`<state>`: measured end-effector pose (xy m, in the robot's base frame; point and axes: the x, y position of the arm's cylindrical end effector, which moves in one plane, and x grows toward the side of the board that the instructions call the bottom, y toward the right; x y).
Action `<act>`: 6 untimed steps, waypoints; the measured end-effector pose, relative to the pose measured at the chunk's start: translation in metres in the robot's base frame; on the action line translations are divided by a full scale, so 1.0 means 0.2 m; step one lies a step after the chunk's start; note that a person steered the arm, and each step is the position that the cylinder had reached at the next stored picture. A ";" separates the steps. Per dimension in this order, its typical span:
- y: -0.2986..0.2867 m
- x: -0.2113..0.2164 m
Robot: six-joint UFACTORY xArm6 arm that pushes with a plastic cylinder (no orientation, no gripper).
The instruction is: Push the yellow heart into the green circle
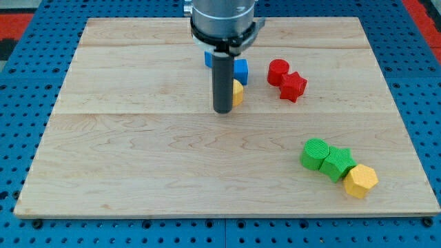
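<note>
Eight blocks on the desk, counting them off: two yellow, two red, two green, and two blue blocks peeking out behind the rod near the top edge. There's no claw on this arm, just the dark rod, so nothing to open or close. My tip is down on the wood, touching the left side of the yellow heart, which sits just below a blue block. Right of them, apart, the red circle and a red block touch each other. Down toward the bottom right corner runs a slanting row: the green circle, a green block, then a yellow hexagon, each touching the next. The hexagon sits near the bottom edge. Between heart and green circle the wood lies bare, and the whole left half is free too.
</note>
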<state>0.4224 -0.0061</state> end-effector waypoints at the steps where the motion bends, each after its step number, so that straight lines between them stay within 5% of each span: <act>1: -0.12 -0.14; 2: -0.16 -0.28; 3: 0.12 -0.23; 5: 0.49 0.32; 6: 0.51 0.39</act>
